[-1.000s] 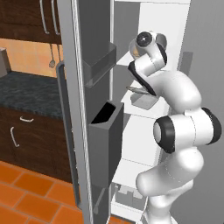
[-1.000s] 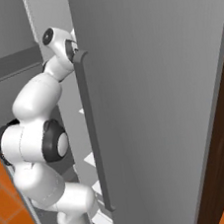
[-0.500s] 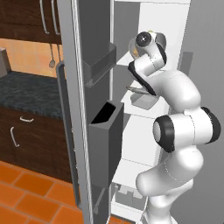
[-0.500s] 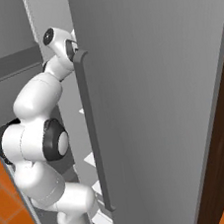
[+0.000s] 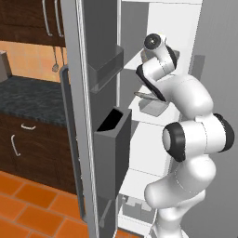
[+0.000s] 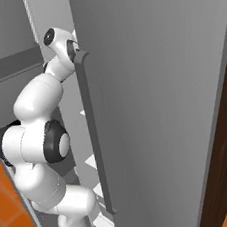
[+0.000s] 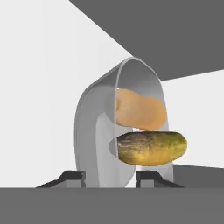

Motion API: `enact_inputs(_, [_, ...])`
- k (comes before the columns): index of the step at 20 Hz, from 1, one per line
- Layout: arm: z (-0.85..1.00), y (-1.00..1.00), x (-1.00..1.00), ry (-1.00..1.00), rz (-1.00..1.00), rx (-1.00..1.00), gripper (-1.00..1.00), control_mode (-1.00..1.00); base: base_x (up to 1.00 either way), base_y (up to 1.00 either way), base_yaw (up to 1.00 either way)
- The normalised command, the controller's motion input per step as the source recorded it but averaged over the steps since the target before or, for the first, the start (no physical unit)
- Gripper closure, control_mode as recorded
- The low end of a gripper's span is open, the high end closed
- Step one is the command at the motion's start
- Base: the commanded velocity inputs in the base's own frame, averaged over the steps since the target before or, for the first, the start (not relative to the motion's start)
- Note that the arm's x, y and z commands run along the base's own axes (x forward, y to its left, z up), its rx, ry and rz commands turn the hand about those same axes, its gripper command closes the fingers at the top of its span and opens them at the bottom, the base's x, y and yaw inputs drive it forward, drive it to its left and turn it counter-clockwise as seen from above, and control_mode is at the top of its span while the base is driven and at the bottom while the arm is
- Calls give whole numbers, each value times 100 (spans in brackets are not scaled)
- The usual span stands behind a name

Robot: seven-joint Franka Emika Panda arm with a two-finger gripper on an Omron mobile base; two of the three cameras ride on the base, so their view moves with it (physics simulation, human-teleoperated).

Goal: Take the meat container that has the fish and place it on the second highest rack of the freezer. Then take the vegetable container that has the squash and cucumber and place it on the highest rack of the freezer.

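Note:
In the hand view, the vegetable container (image 7: 94,131) is a clear bowl seen rolled on its side against the freezer's white interior. It holds the yellow-orange squash (image 7: 140,113) and the green cucumber (image 7: 151,148). My gripper (image 7: 111,177) is open, its fingertips (image 7: 72,177) standing apart on either side of the bowl's near wall. In the left base view my arm reaches into the upper part of the freezer (image 5: 172,18), at the highest rack (image 5: 132,61). Below it the grey meat container (image 5: 155,106) with the slim fish (image 5: 148,95) rests on the second highest rack (image 5: 139,118).
The open freezer door (image 5: 100,46) with its boxy bins (image 5: 114,135) stands close to the left of my arm. In the right base view the grey door (image 6: 150,106) and its long bar handle (image 6: 93,138) hide the shelves. Dark wood cupboards (image 5: 28,139) lie further left in the left base view.
The jaws have spread apart from the bowl's wall. The arm has hardly moved.

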Motion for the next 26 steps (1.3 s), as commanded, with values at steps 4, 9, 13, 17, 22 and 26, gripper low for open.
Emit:
enact_inputs(4, [0, 0, 0, 0, 0, 0, -100, -100, 0, 0, 0])
enact_inputs(9, [0, 7, -74, -26, 0, 0, -100, -100, 0, 0, 0])
enact_inputs(13, [-10, 30, -100, -31, 1, 0, -100, -100, 0, 0, 0])
enact_inputs(17, [23, 28, -100, -9, 6, 0, -100, -100, 0, 0, 0])
enact_inputs(22, [37, 9, -100, 25, 19, 0, -100, -100, 0, 0, 0])
enact_inputs(26, [1, 0, -100, 34, 26, 0, -100, -100, 0, 0, 0])
